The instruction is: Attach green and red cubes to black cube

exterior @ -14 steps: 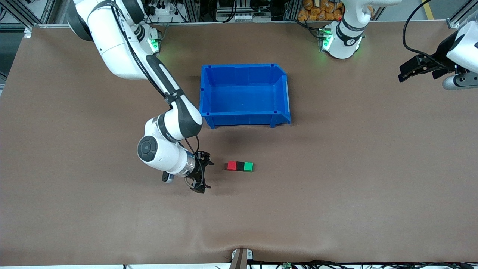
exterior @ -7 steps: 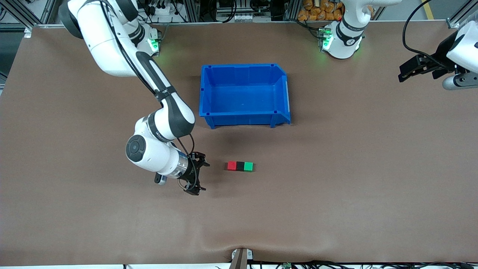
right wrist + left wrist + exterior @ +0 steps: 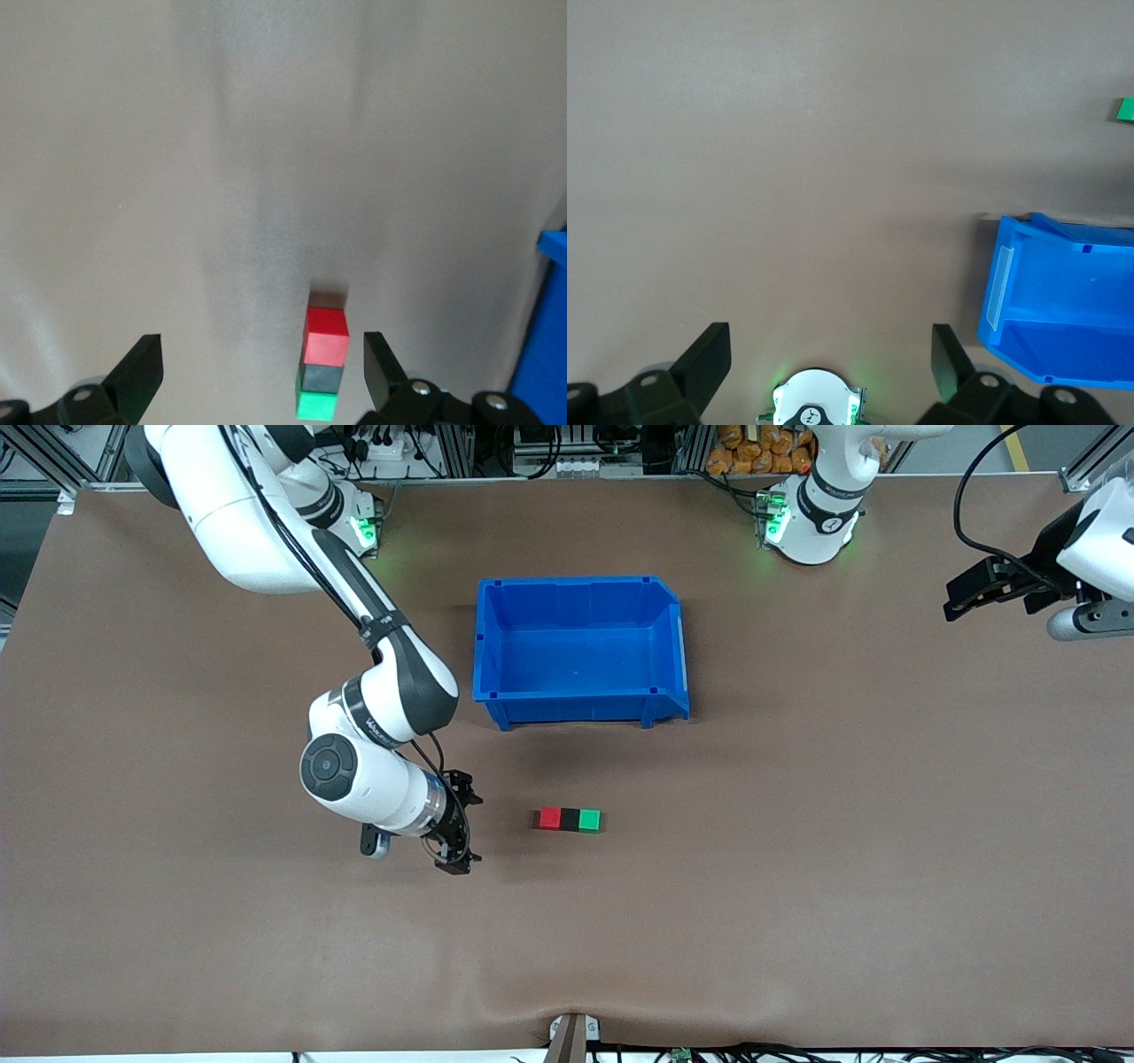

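A red cube, a black cube and a green cube lie joined in one short row on the brown table, the black one in the middle. The right wrist view shows the same row: red cube, black cube, green cube. My right gripper hangs open and empty over bare table, a gap away from the row's red end. My left gripper waits open and empty over the left arm's end of the table. The green cube shows at the edge of the left wrist view.
An empty blue bin stands farther from the front camera than the cube row. The left arm's base shows between the left gripper's fingers. The brown table mat spreads all around.
The right arm has drawn back from the cube row toward its own end of the table, widening the gap. The cubes and the left arm have not moved.
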